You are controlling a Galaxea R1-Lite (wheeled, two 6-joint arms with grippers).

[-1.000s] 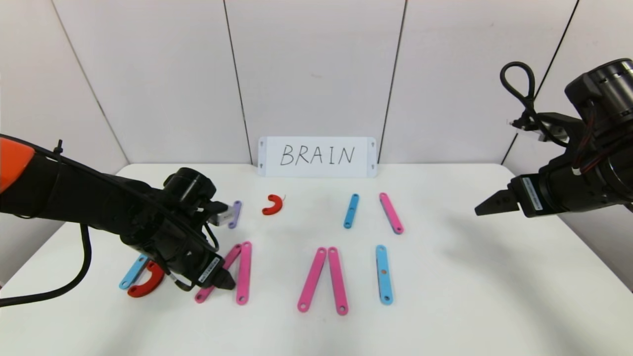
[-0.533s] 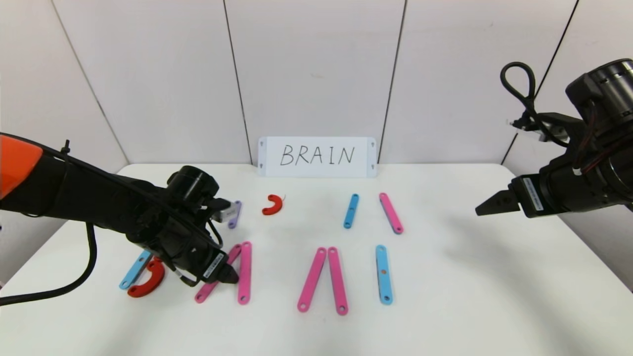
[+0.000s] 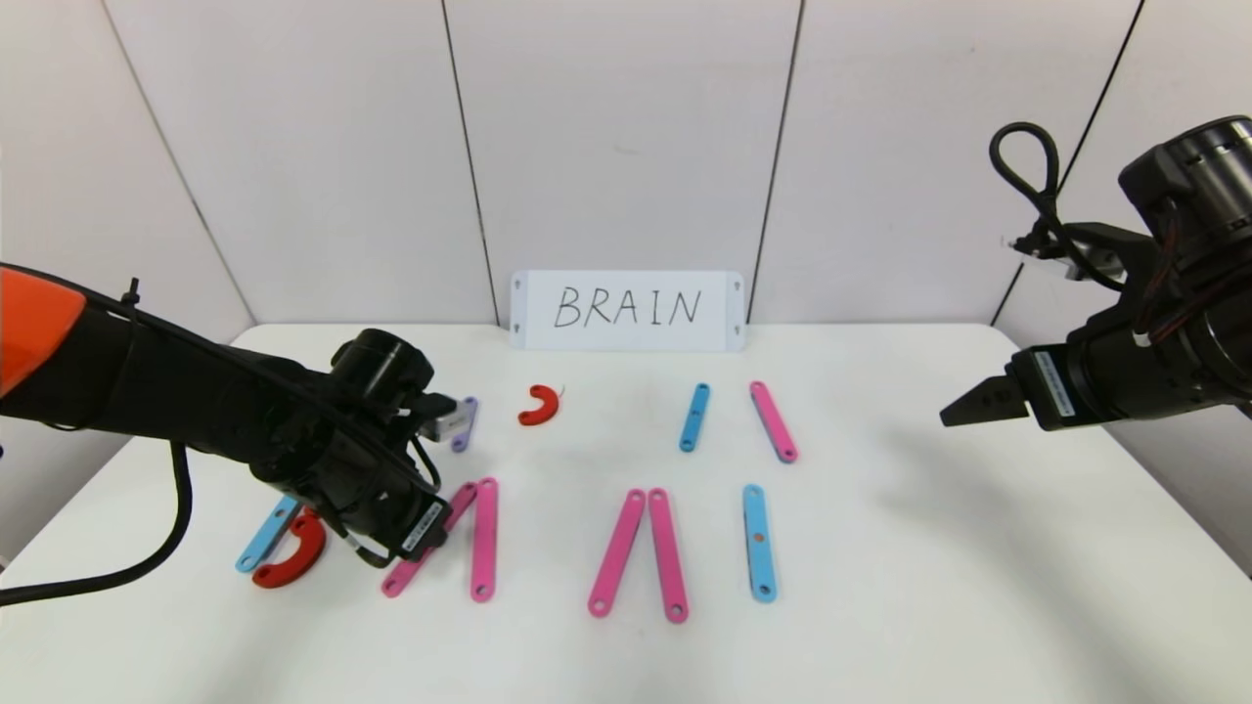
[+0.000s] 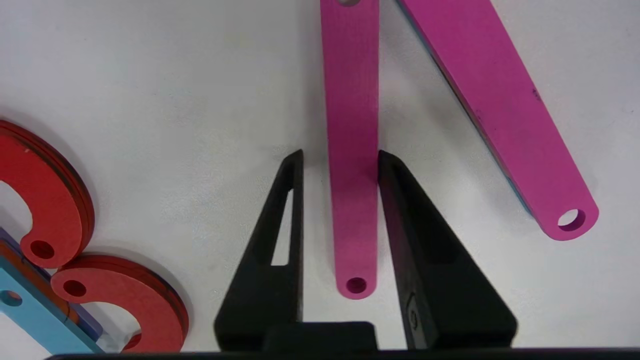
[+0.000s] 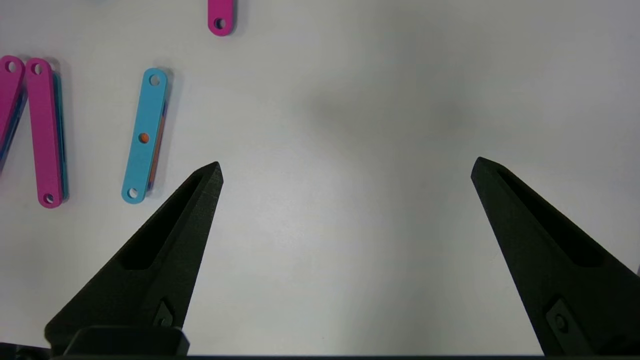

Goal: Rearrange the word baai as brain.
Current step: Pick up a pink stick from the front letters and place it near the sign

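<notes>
White table (image 3: 880,587), left gripper (image 4: 340,165) jaws nearly closed round slanted pink strip (image 4: 352,150), 2nd pink strip (image 4: 500,110) beside, right gripper (image 5: 345,170) jaws wide, empty.

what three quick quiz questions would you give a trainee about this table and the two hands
1. True or false: the right hand is open and holds nothing.
2. Pick one: the left hand is down at a strip of which colour? A blue, B pink, C purple.
3. Short answer: what word is written on the white card at the back of the table?

Key
1. True.
2. B, the pink strip.
3. BRAIN.
</notes>
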